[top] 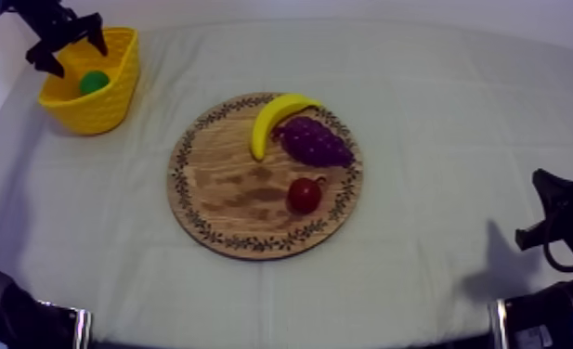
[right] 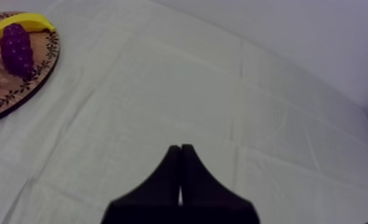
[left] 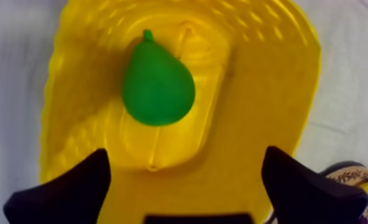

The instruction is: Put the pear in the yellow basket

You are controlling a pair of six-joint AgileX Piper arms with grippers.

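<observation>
The green pear [left: 157,84] lies on the floor of the yellow basket [left: 263,89], free of any grip. My left gripper [left: 183,179] hangs above it, fingers wide apart and empty. From above, the same gripper [top: 71,48] hovers over the basket [top: 109,97] at the table's far left, the pear [top: 93,82] showing inside. The round wooden board [top: 225,190] sits mid-table. My right gripper [right: 180,173] rests over bare cloth, its fingers together as a narrow wedge; it sits low at the right edge [top: 554,218].
On the board lie a banana [top: 276,119], a bunch of purple grapes [top: 316,141] and a small red fruit [top: 304,195]. The board's rim [right: 40,74] with grapes [right: 16,47] and banana [right: 19,25] lies far from my right gripper.
</observation>
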